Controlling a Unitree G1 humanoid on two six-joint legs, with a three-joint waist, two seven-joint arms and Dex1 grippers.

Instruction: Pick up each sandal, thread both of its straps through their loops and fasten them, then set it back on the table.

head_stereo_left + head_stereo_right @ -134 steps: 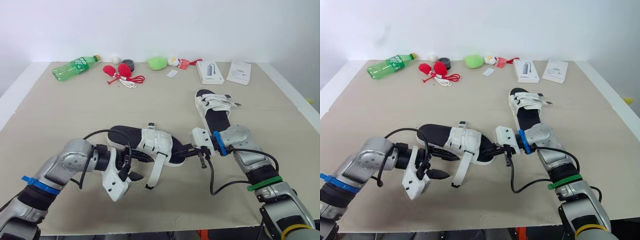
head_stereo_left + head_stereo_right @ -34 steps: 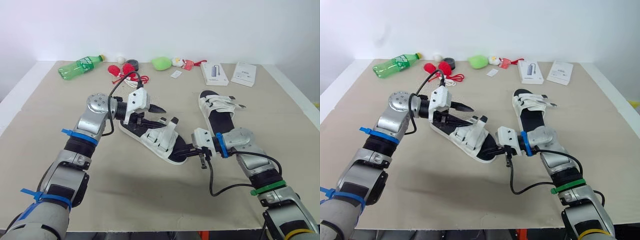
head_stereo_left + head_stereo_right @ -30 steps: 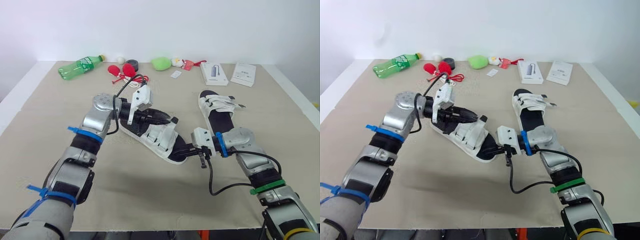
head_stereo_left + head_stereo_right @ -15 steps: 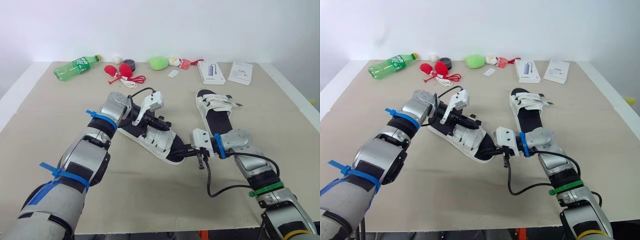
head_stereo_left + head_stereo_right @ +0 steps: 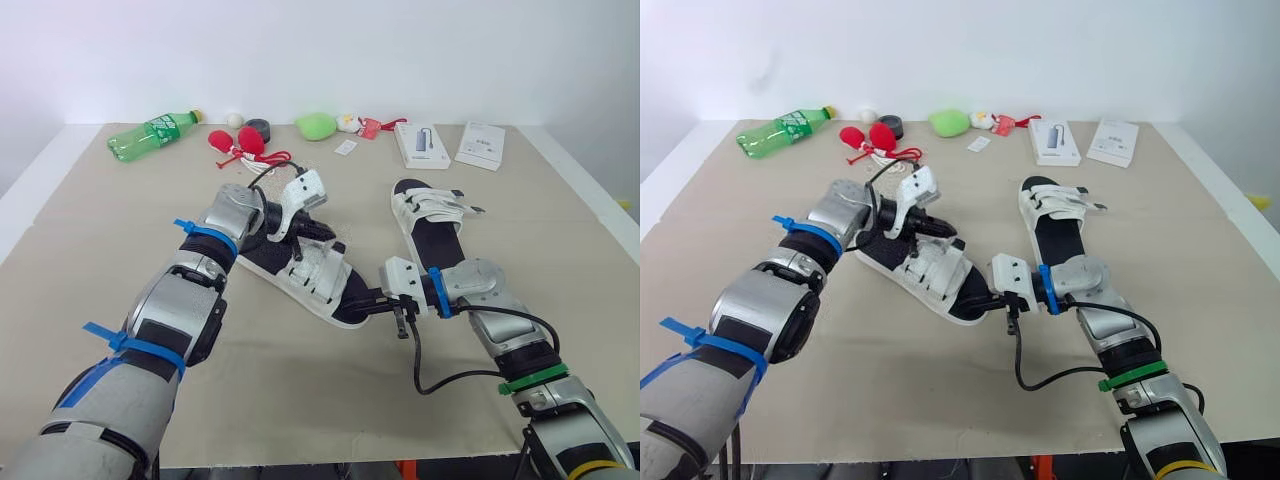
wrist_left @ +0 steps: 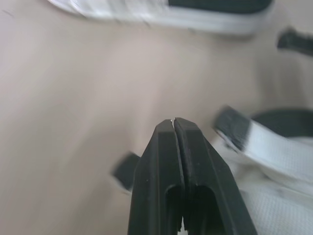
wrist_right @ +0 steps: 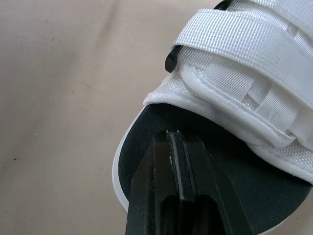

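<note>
A white sandal (image 5: 300, 272) with a black footbed lies aslant at the table's middle, its straps (image 7: 244, 44) folded across the top. My left gripper (image 5: 322, 232) hovers just over those straps, fingers (image 6: 173, 147) shut and holding nothing; a black-tipped strap end (image 6: 234, 132) lies beside them. My right gripper (image 5: 364, 297) is shut, its fingertips (image 7: 173, 147) resting on the black footbed at the sandal's near end. The second sandal (image 5: 430, 215) lies flat to the right with its straps across it.
Along the table's far edge sit a green bottle (image 5: 153, 135), red pieces with a cord (image 5: 243, 147), a green lump (image 5: 318, 125), a grey box (image 5: 420, 144) and a white booklet (image 5: 480, 144). Bare table stretches in front of the sandals.
My left gripper has swung in over the sandal's straps, and the strap that stood up is now folded down. The right gripper has stayed on the sandal's end.
</note>
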